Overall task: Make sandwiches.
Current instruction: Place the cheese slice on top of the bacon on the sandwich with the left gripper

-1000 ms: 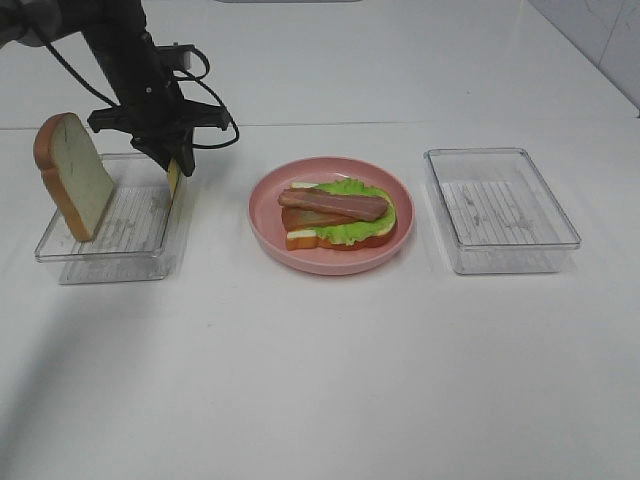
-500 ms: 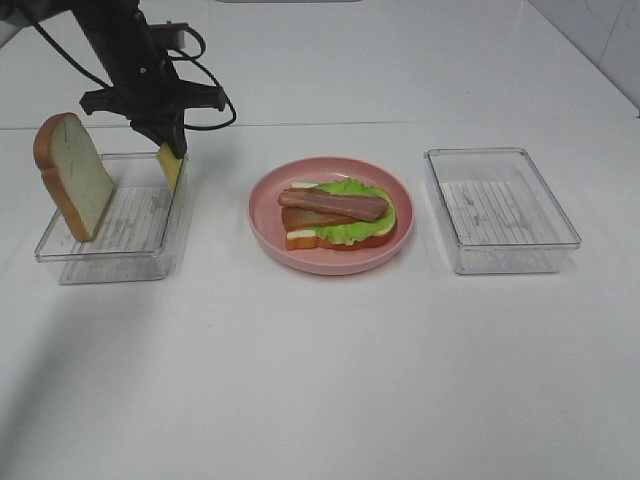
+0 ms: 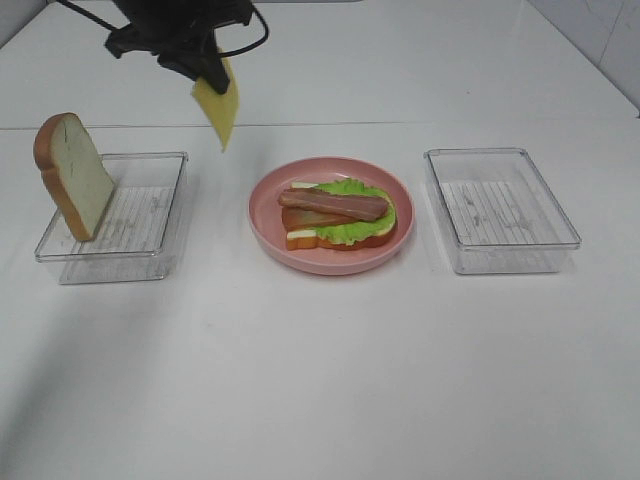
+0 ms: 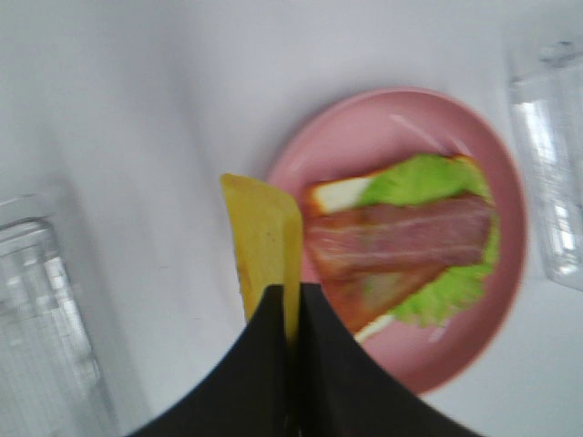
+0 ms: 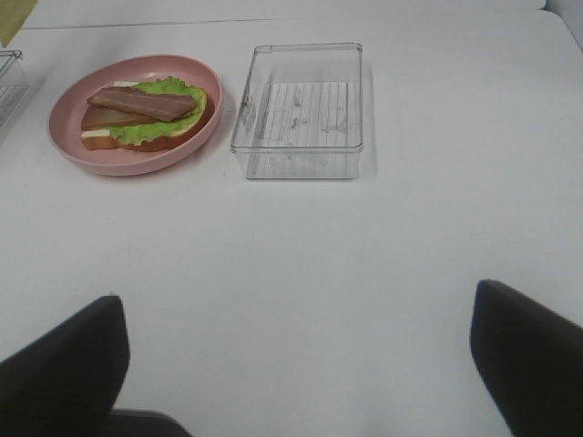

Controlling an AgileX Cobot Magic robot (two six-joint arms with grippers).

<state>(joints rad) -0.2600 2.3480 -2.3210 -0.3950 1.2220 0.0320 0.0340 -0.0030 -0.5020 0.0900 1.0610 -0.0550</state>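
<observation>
On the pink plate (image 3: 275, 238) lies a partial stack (image 3: 338, 216): a bread slice, green lettuce and reddish-brown meat strips on top. My left gripper (image 3: 215, 68) is shut on a thin yellow cheese slice (image 3: 217, 108), which hangs in the air between the left tray and the plate. In the left wrist view the cheese (image 4: 264, 241) sits pinched between the black fingers (image 4: 260, 364), beside the plate (image 4: 364, 137). A second bread slice (image 3: 73, 174) leans upright in the left tray (image 3: 150, 210). My right gripper (image 5: 296, 364) stands open, well back from the plate (image 5: 64, 127).
An empty clear tray (image 3: 500, 208) stands right of the plate; the right wrist view shows this tray (image 5: 299, 111) too. The left arm's cable loops above the cheese. White tabletop spreads across the front.
My left gripper has lifted the cheese up out of the left tray and carried it rightward toward the plate. The right arm has not moved.
</observation>
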